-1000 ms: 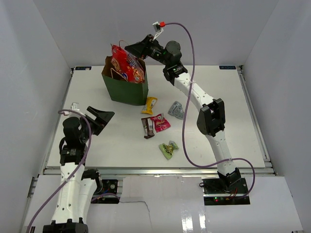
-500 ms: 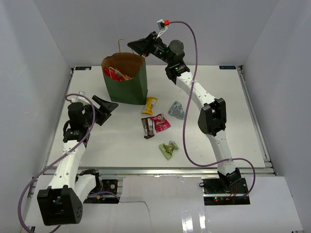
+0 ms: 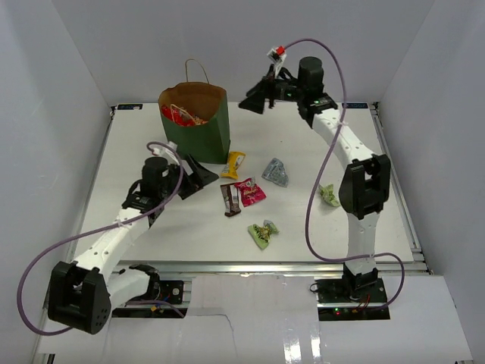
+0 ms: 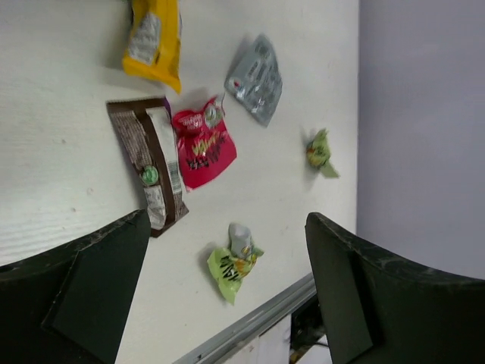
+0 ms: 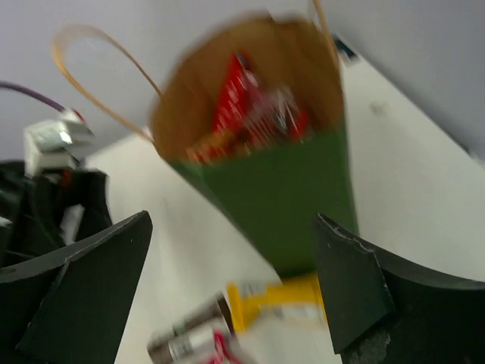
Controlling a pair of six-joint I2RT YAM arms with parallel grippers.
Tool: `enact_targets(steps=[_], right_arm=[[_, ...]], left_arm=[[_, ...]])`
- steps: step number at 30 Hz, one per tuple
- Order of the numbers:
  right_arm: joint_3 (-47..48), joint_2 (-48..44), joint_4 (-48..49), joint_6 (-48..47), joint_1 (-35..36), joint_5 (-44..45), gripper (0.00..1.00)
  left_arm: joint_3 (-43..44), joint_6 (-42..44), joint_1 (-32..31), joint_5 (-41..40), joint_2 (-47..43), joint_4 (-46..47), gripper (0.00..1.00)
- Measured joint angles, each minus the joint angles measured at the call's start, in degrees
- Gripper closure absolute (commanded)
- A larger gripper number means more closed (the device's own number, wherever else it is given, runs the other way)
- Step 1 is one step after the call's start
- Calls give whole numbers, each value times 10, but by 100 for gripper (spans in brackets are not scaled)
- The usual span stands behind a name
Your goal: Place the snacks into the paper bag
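From above, the right arm stands raised, the right pincer now drawn back beside the paper bag, while the left arm has stretched the left pincer toward the yellow packet. In the left wrist view that pincer gapes empty, with the brown packet lying beyond it. In the right wrist view the right one is spread too, and the red bag sits inside the paper bag.

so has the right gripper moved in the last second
Yes. The right gripper has swung right, off the mouth of the dark green paper bag.
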Motion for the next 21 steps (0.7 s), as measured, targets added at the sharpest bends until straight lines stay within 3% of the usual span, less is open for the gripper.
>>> enact_targets(steps=[4, 8, 14, 21], right_arm=[[-74, -77, -292, -286, -59, 21, 10], [-249, -179, -451, -464, -93, 85, 10], [-428, -290, -508, -529, -148, 125, 10], [-455, -330, -501, -533, -158, 138, 10]], left_arm=[[0, 9, -128, -81, 51, -8, 7], [14, -16, -222, -188, 136, -58, 15], [116, -32, -275, -306, 294, -139, 16], [241, -19, -296, -378, 418, -177, 28]])
